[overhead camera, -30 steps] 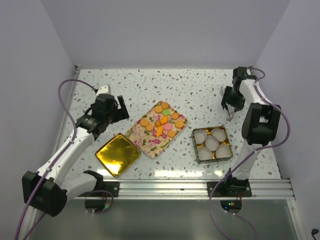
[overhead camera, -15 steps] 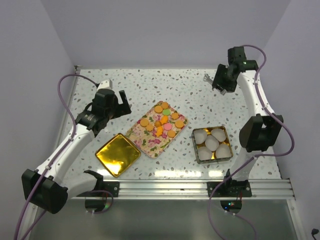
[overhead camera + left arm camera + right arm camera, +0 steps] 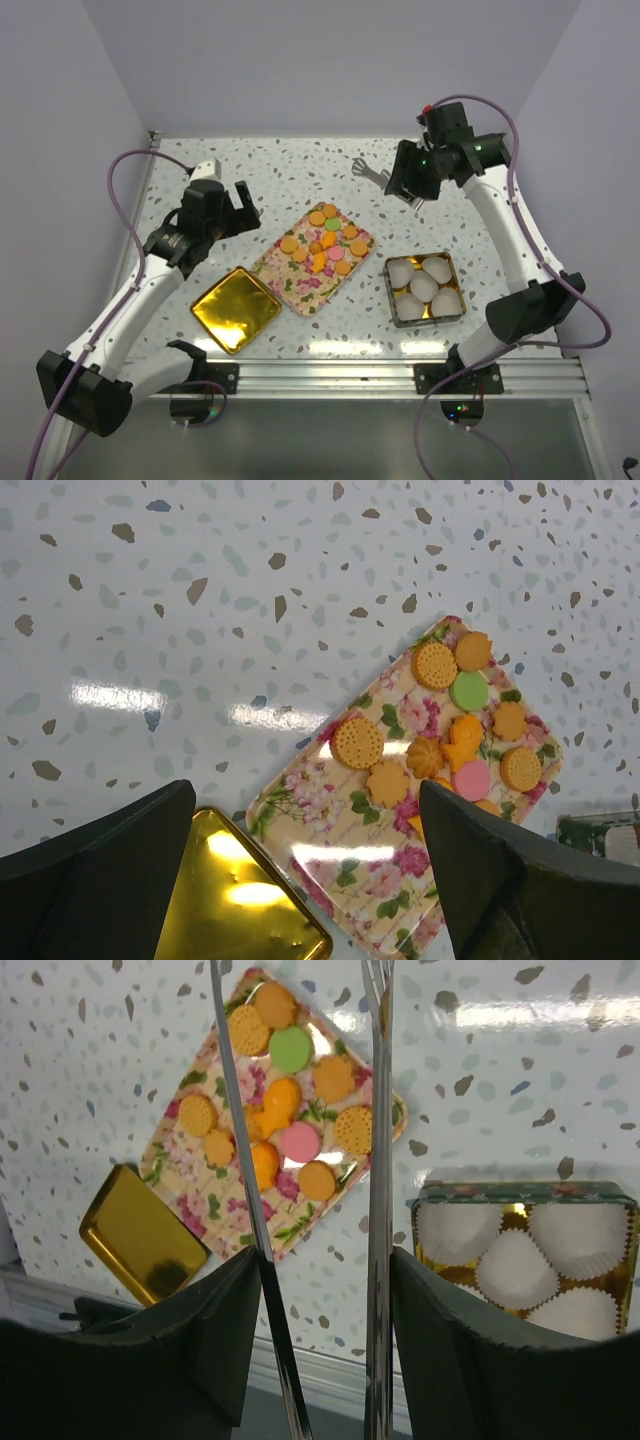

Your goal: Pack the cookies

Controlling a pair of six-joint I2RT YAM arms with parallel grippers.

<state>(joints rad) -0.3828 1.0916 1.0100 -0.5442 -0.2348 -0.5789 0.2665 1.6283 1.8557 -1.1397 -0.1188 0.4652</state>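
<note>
The cookies (image 3: 325,240), mostly orange with one green and one pink, lie on a floral tray (image 3: 290,278) at the table's middle. They also show in the left wrist view (image 3: 358,742) and the right wrist view (image 3: 300,1142). My left gripper (image 3: 240,205) is open and empty, hovering left of the tray; in its wrist view (image 3: 305,820) the jaws stand wide apart above the tray's near corner. My right gripper (image 3: 405,180) is shut on metal tongs (image 3: 368,170), held in the air behind and right of the tray. The tongs' two arms (image 3: 378,1160) stand slightly apart.
A gold lid (image 3: 235,310) lies left of the floral tray (image 3: 380,900); it shows in both wrist views (image 3: 230,900) (image 3: 140,1235). A tin (image 3: 392,300) with several white paper cups (image 3: 424,288) sits front right, also in the right wrist view (image 3: 520,1265). Walls enclose the table.
My right arm has swung from the far right edge leftward and up toward the back middle, carrying the tongs. My left gripper has shifted slightly back and up.
</note>
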